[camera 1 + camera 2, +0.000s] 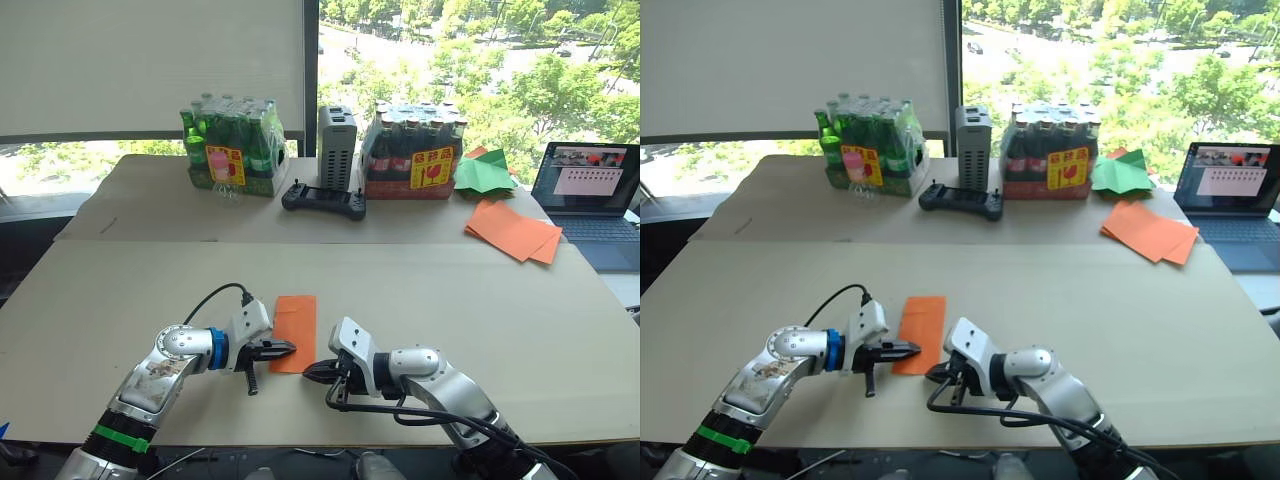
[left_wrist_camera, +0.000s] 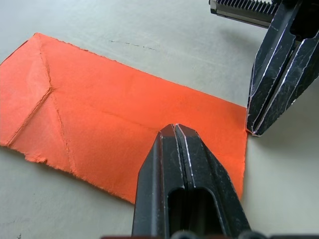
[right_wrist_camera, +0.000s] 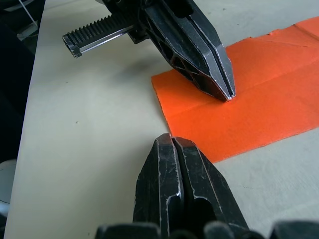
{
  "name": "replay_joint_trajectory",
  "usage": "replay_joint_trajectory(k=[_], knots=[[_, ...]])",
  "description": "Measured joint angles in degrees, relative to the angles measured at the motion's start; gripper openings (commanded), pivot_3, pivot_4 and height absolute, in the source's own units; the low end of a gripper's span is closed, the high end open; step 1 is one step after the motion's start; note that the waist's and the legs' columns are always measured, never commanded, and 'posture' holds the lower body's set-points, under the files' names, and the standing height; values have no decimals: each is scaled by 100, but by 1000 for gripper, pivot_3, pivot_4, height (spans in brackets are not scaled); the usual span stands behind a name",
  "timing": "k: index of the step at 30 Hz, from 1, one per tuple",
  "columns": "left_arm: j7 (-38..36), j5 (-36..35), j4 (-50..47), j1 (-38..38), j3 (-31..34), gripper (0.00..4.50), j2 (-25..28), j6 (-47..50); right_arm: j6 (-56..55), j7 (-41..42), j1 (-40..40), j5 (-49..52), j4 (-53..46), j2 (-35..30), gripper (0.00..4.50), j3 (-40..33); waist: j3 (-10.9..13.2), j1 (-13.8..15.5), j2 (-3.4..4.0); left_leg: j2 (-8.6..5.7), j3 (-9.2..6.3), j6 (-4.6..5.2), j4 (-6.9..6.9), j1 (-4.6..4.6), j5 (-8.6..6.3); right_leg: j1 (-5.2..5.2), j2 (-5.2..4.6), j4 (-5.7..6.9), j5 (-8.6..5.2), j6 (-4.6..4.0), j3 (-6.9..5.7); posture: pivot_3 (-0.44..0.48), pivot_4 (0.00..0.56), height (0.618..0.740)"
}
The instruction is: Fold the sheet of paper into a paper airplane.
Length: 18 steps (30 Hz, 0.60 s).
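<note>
head views: the sheet of paper (image 1: 294,332), a narrow orange rectangle, lies flat on the tan table (image 1: 480,300); the left gripper (image 1: 283,350) rests on its near end.

left wrist view: fingers pressed together, holding nothing, tip on creased, ragged-edged paper.

right wrist view: the right gripper (image 3: 173,142), likewise pinched empty, sits just beside that end.

Office — laptop (image 1: 588,190), window desk (image 1: 420,300)

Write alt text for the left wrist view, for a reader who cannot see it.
The left gripper, fingers shut, presses its tip onto the sheet of paper, a creased orange rectangle lying flat on the tan table. The right gripper, also shut, points down at the sheet's near corner.
</note>
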Motion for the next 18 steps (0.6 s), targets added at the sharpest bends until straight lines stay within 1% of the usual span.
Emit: replay_joint_trajectory(k=[4,6,10,14,18], knots=[[0,-5,1,-13,3,0,0,0,-11,-15,-18,153,87,61,45,-123,1,6,-1,0,0,0,0,-2,0,-1,0,0,0,0,0,0,150,733],[20,-31,-4,-17,68,0,7,23,-5,-15,-16,355,28,59,45,-394,3,14,-3,-1,-1,0,1,-7,0,-5,-1,-1,0,0,0,0,150,733],[116,-274,-100,-78,472,0,122,262,157,-23,-143,821,-492,3,45,-977,5,15,-5,1,-4,0,1,-10,0,-10,0,0,0,0,-1,0,150,733],[245,-583,-382,-184,1059,0,343,510,316,-110,-199,1021,-770,-114,45,-1124,5,18,-5,1,-2,0,1,-9,0,-9,-1,-1,0,0,-2,0,150,733],[286,-540,-355,-105,1126,0,474,477,371,-243,-195,1069,-773,-183,45,-1148,5,30,-5,0,-2,0,1,-10,0,-9,-1,-2,0,0,-2,0,150,733]])
